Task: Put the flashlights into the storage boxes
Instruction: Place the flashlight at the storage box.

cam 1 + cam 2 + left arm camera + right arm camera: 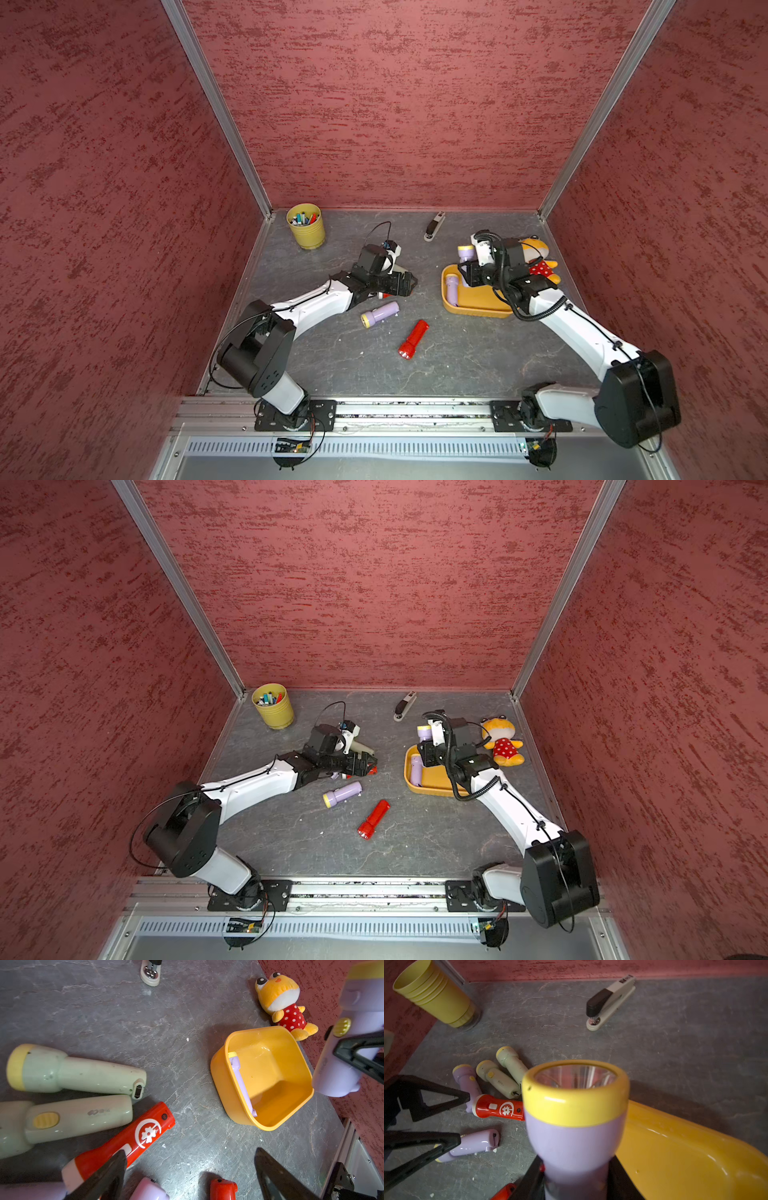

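One lilac torch is seen lying along the wall of the orange tub, near whose far end a second torch is pinched by the right gripper. The left gripper is held spread over loose torches on the table, while pens are kept in the yellow cup.

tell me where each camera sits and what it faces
Top views: high over the front, looking down at the table; left arm and right arm show.
Left wrist: on its arm, looking past the open left end effector toward the orange tub.
Right wrist: on its arm, looking along the lilac flashlight held in the right end effector.
Shared: both wrist views show the stapler.
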Motion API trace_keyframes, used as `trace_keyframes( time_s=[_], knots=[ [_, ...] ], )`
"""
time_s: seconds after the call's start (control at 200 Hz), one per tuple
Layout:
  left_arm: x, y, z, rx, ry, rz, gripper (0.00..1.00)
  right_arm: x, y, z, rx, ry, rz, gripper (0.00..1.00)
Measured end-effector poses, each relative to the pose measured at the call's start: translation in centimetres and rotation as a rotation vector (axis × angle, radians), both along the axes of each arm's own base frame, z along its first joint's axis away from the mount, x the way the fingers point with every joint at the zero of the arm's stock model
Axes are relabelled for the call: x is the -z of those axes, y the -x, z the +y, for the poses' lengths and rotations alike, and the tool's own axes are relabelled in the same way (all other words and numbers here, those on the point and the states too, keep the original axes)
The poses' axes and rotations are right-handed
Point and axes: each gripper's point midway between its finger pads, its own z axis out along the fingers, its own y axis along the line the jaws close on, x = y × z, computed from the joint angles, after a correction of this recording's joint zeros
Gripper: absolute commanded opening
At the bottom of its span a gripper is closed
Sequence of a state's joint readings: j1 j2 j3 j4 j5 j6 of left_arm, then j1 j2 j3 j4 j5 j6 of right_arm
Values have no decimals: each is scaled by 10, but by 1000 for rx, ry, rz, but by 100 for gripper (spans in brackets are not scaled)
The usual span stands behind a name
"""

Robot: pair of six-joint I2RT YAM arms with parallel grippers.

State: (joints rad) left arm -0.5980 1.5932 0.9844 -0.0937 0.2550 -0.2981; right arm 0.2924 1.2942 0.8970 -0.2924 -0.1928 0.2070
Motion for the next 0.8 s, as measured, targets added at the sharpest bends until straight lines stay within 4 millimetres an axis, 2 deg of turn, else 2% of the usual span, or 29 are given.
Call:
trace_keyframes(
  time_s=[0.13,0.321,0.581,0.802],
  knots=[
    [3,0,-10,20,-2,3,96,32,8,-9,89,-67,129,32],
    [-1,0,-14,26,6,-6,96,74,19,-18,185,-103,282,32],
    [-2,0,-15,29,11,-10,96,110,14,-29,249,-90,392,32],
    [-4,-2,-16,29,17,-19,96,121,8,-25,240,-94,433,36]
  ],
)
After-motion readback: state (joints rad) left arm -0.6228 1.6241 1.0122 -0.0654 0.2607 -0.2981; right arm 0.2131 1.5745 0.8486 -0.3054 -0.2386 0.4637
